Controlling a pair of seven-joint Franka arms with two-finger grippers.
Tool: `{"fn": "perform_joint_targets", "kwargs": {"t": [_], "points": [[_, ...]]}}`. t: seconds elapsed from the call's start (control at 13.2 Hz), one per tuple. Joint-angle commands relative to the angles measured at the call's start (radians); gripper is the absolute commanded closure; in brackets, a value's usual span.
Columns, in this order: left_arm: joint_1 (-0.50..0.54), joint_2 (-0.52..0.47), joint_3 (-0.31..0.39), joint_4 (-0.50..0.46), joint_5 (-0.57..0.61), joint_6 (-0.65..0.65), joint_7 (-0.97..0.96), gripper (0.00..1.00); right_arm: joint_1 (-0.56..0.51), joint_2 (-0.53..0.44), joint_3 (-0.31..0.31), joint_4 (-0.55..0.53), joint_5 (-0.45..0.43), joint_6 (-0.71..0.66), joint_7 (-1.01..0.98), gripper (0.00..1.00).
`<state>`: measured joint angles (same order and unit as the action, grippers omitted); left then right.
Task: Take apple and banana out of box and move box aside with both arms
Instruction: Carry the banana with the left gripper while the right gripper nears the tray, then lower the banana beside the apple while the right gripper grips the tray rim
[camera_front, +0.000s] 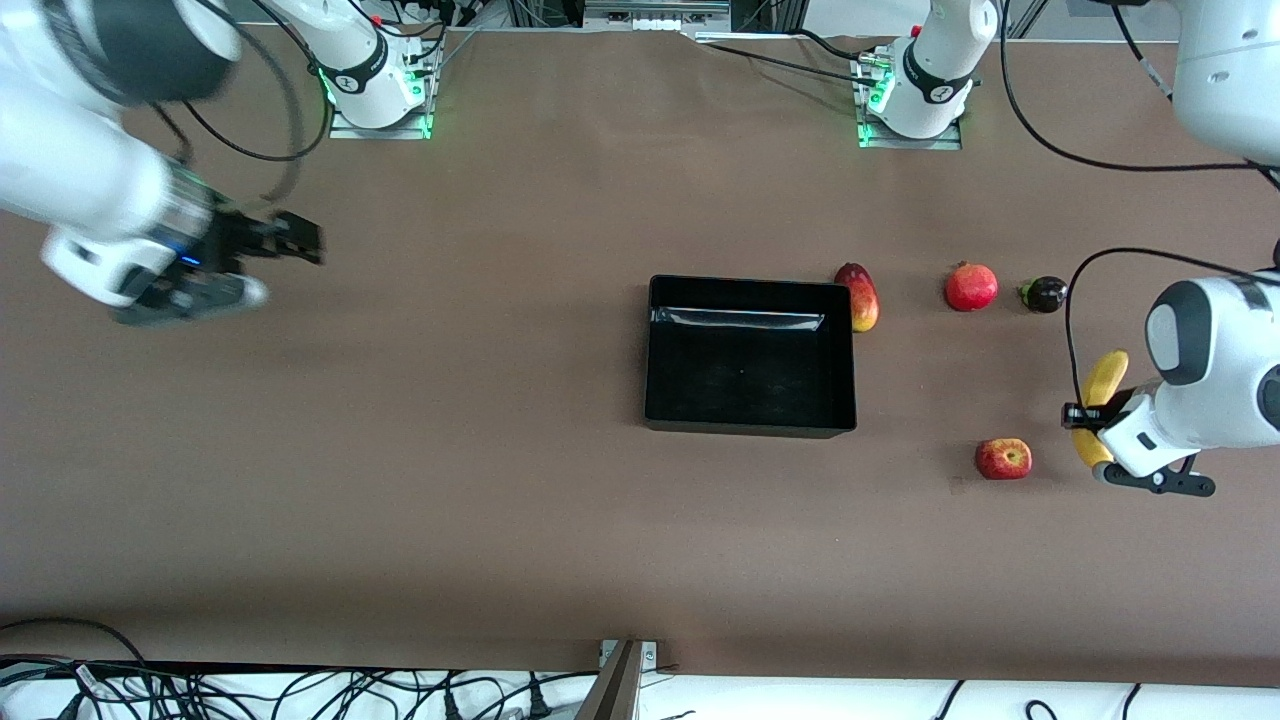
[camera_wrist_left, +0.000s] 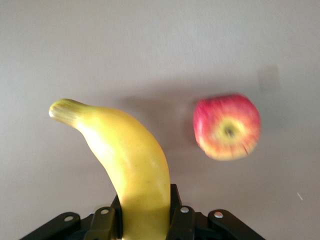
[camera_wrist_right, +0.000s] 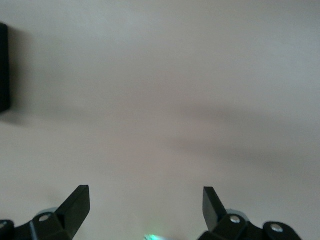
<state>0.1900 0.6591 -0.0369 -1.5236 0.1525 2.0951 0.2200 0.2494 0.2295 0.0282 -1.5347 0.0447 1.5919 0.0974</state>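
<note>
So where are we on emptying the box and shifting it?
The box is empty. The apple already lies on the table toward the left arm's end. The left gripper is shut on the banana, not yet released. The right gripper waits open over bare table. Moving the box remains.

In the left wrist view we see our left gripper (camera_wrist_left: 144, 220) clamped on the banana (camera_wrist_left: 131, 170), its black fingers (camera_wrist_left: 181, 220) pressed against either side of the fruit's thick lower body. The banana curves away from the gripper, its yellow skin smooth, and ends in a paler, ridged stem tip. Beside it, apart from it, lies the apple (camera_wrist_left: 227, 127), red with a yellowish patch around its dimple, which faces the camera. The apple rests on the plain brownish-grey counter (camera_wrist_left: 150, 45), and a soft shadow lies between the two fruits
</note>
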Motion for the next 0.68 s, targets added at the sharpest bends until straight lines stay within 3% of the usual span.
{"fn": "perform_joint_targets", "kwargs": {"t": [0.0, 0.3, 0.6], "points": [[-0.006, 0.080, 0.008, 0.020, 0.016, 0.130, 0.019, 1.00, 0.126, 0.145, 0.002, 0.099, 0.030, 0.058, 0.190, 0.00], [-0.006, 0.157, 0.025, 0.020, 0.021, 0.252, 0.016, 1.00, 0.319, 0.261, 0.002, 0.100, 0.060, 0.279, 0.480, 0.00], [-0.004, 0.194, 0.032, 0.020, 0.068, 0.266, 0.022, 0.98, 0.468, 0.373, 0.002, 0.099, 0.057, 0.439, 0.669, 0.00]]}}
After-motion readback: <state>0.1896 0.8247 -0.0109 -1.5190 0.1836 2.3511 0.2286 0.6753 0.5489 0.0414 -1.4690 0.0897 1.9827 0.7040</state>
